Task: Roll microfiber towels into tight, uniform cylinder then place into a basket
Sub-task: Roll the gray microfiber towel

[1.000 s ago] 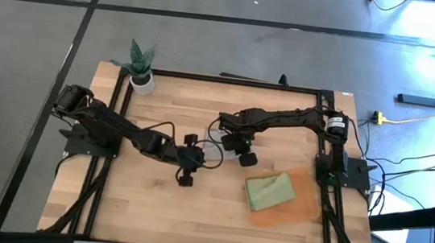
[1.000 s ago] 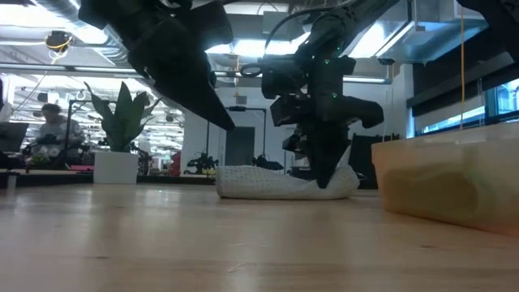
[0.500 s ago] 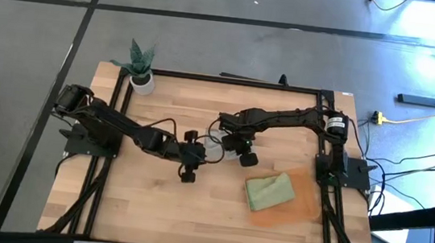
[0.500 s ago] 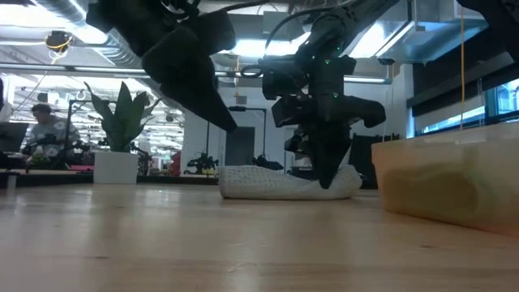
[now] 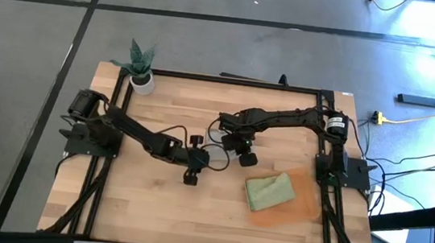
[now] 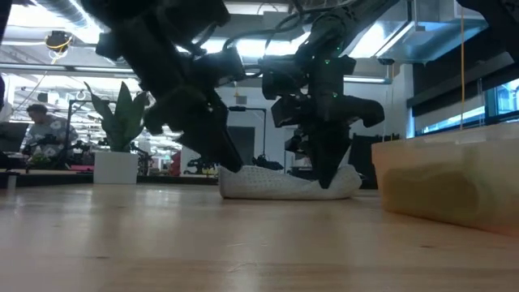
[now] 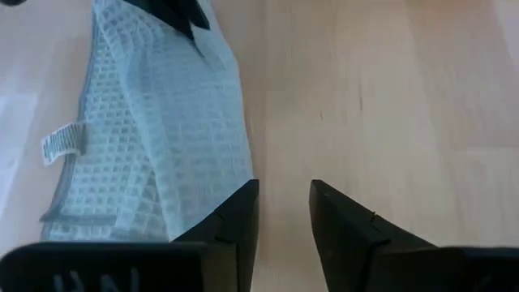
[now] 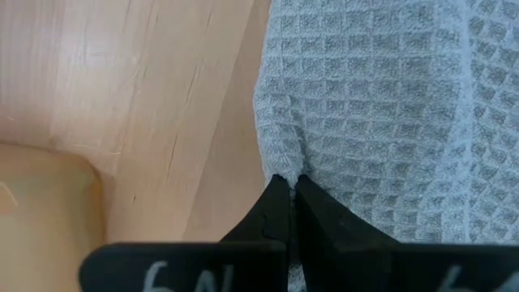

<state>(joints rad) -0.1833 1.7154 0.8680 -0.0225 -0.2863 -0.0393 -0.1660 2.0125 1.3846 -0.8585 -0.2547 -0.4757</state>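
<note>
The pale grey towel [image 7: 154,122] lies bundled lengthwise on the wooden table [image 5: 152,204], near its middle [image 5: 214,149]. My right gripper [image 8: 288,182] points down onto the towel's right part [image 6: 324,174] and is shut on the cloth. At the towel's left end [image 6: 227,174], my left gripper [image 7: 284,191] slants down and stands open, one finger at the cloth's edge and the other over bare wood. The sage green towel [image 5: 268,191] lies bunched in the orange-brown basket [image 5: 301,210] at the right. My left gripper has one finger [image 7: 239,215] right at the grey towel's long edge; I cannot tell whether it touches the cloth. My right gripper pinches a small pucker of cloth [image 8: 284,166] at the grey towel's edge between its two fingertips, from above, pointing steeply down. The towel rests on the table.
A small potted plant [image 5: 142,69] stands at the table's far left corner. The basket's pale wall [image 6: 446,182] rises close to the right of the grey towel. Bare wood spreads toward the near edge [image 6: 243,251]. A person [image 6: 40,130] sits in the room behind.
My left gripper has come down and moved toward the table's right, up to the grey towel's left end, rolling a little as it went. My right gripper and the towel have stayed in place.
</note>
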